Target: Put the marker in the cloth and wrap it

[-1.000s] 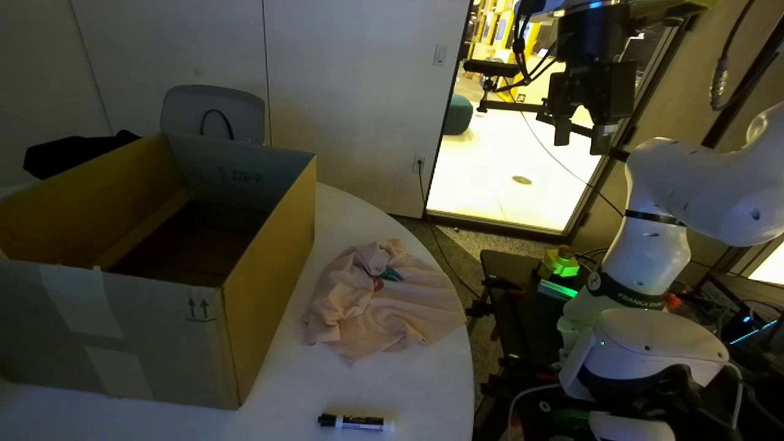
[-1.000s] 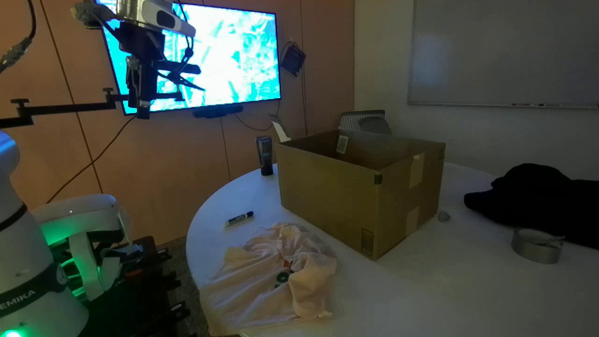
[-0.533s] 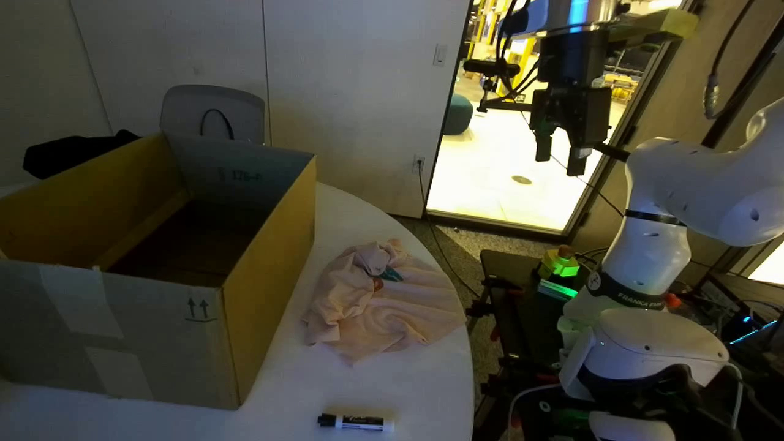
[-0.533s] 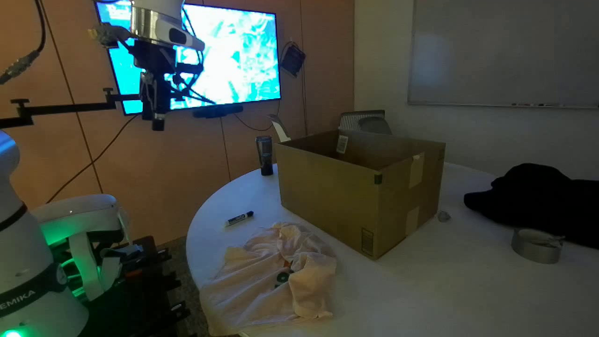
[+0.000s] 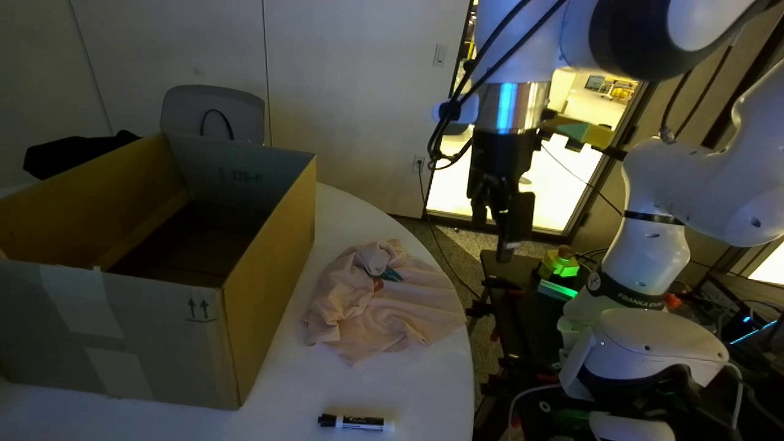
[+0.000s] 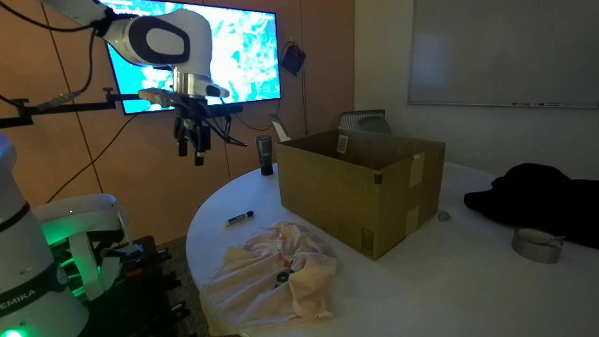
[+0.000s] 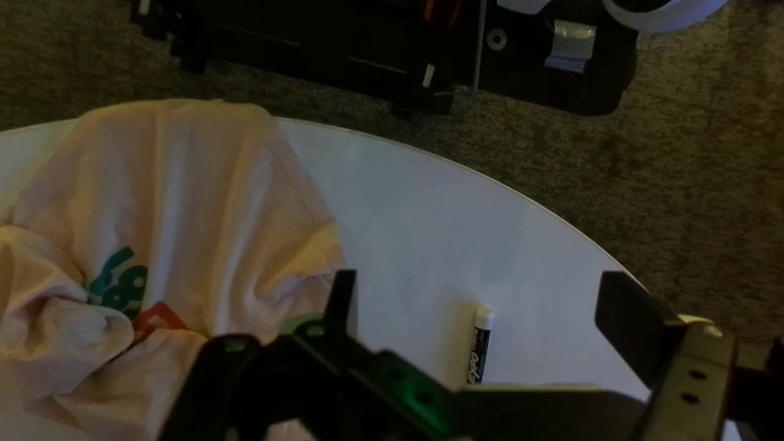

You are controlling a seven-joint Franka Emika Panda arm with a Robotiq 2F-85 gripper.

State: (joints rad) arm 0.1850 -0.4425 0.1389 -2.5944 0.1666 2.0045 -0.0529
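In the wrist view, the marker [image 7: 481, 346] is partly hidden by the gripper [image 7: 481, 300]; the cloth [image 7: 190, 214] is cut by the left edge.

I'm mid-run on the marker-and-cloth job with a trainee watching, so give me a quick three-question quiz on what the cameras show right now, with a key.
1. Fill in "touching" or "apart from": the marker lies on the table, ____ the cloth.
2. How does the gripper stand in the wrist view?
a) shut on the marker
b) open, holding nothing
c) shut on the cloth
3. True or false: the cardboard box stands on the table with its open side up.

Key: 1: apart from. 2: b. 3: true.
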